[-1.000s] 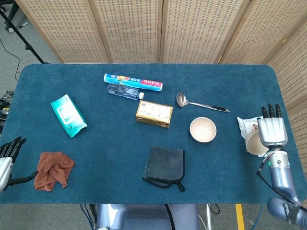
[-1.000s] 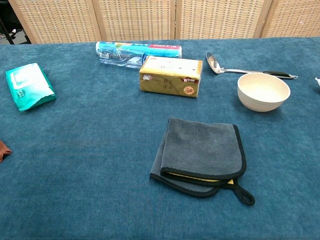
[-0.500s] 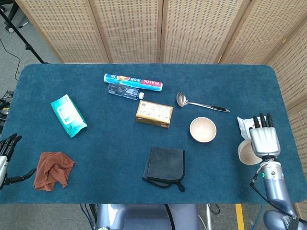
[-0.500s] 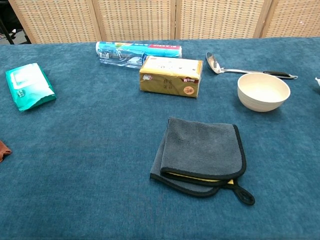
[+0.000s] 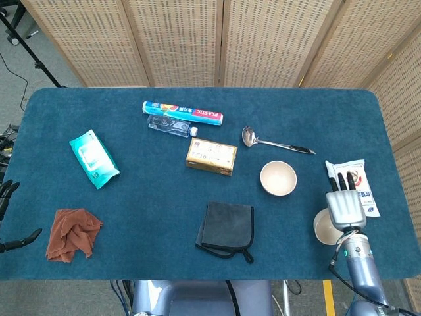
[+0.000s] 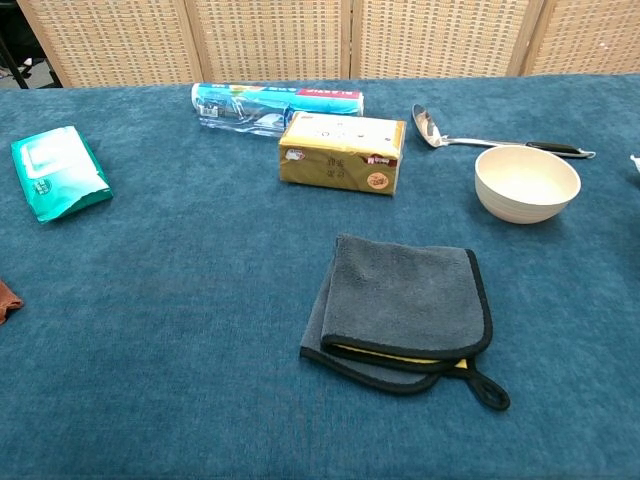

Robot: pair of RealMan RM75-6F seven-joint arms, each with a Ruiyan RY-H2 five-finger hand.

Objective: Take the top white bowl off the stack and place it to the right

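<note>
The blue carpeted table (image 5: pixel 197 197) carries everything. On it, from largest down: a folded dark grey cloth with a black edge and hanging loop (image 6: pixel 405 305) lies near the front centre. A teal packet of wipes (image 5: pixel 94 158) sits at the left, and a crumpled rust-brown rag (image 5: pixel 73 234) lies in front of it, near the front left edge. A long roll of plastic wrap in a blue printed box (image 5: pixel 182 112) lies at the back, with a clear plastic bottle (image 5: pixel 172 125) touching its near side. A yellow-gold tissue pack (image 6: pixel 341 151) sits just in front of those. A white snack packet with red and blue print (image 5: pixel 354 186) lies at the right edge.

The robot's right hand (image 5: pixel 345 205) reaches in from the front right, back upward and fingers extended, covering part of a white round bowl (image 5: pixel 323 228) at the front right; whether it grips the bowl cannot be told. A second cream-white bowl (image 6: pixel 527 183), round, plain and empty, stands upright right of centre, well apart from the first. A steel ladle with a dark handle (image 6: pixel 480 138) lies just behind it.

The left hand (image 5: pixel 6 217) barely shows at the left edge; its state cannot be told.
</note>
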